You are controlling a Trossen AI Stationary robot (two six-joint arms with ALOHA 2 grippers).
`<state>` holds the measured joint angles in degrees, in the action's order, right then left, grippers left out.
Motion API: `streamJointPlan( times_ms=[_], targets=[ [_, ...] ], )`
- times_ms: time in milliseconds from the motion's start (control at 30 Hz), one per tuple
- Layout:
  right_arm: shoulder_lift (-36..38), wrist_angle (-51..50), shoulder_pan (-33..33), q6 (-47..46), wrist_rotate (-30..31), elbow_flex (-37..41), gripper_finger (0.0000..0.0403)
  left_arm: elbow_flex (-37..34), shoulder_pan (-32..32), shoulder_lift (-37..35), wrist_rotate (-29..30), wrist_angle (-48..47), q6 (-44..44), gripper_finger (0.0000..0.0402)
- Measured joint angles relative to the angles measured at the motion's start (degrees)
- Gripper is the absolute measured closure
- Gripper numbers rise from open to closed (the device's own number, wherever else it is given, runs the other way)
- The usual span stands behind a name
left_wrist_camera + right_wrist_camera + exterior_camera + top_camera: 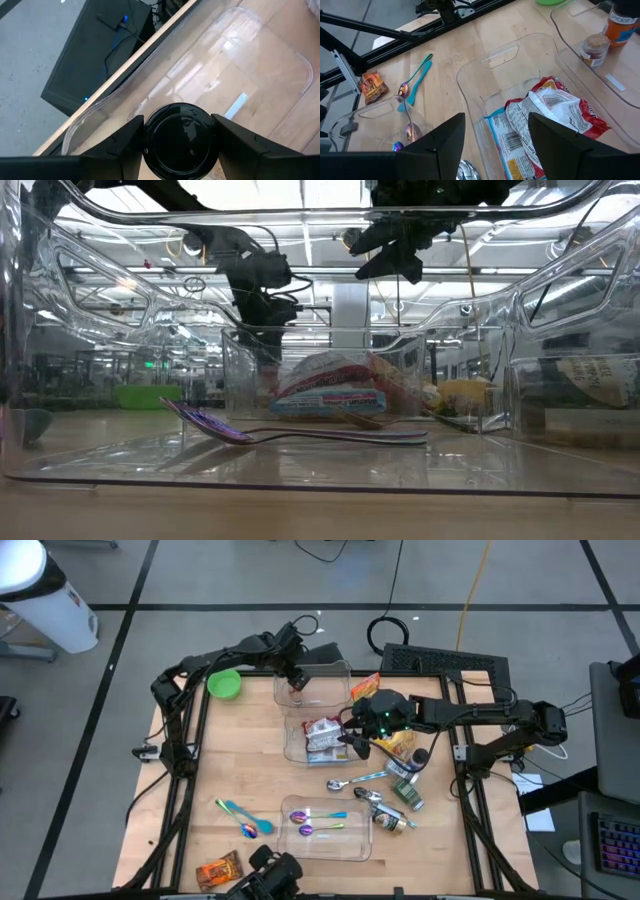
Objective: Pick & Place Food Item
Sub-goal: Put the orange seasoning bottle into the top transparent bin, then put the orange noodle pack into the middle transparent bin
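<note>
**Spice jar held over far bin, snack packets waiting in the middle bin**

On the left, a green bowl (224,684) is seen at the table's far edge. Just beside it, the left gripper (294,677) is poised above the far clear bin (340,668), its fingers closed around a black-capped spice jar (180,140), gripped at the cap. The jar is judged rigid, smooth and probably light; a hold across the cap or shoulder should suit it, though slipping is possible. In the middle bin (470,75), soft crinkly snack packets (545,125) are lying; these would be best pinched at a folded edge. The right gripper (358,743) is held above them, parted and empty. Further right, loose packets and a spoon (352,781) are scattered.
</note>
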<state>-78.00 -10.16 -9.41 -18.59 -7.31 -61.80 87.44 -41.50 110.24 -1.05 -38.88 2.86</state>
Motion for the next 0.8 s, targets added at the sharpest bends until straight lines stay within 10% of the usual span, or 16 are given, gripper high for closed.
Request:
streamJointPlan(
  times_ms=[433, 800],
  targets=[
    [0.0, 0.0, 0.0, 0.0, 0.0, 0.0, 0.0193, 0.0, 0.0, 0.0, -0.1, 0.0, 1.2, 0.0192],
    [0.0, 0.0, 0.0, 0.0, -0.2, 0.0, 0.0193, 0.0, 0.0, -0.3, 1.0, 0.0, 2.5, 0.0076]
  ],
)
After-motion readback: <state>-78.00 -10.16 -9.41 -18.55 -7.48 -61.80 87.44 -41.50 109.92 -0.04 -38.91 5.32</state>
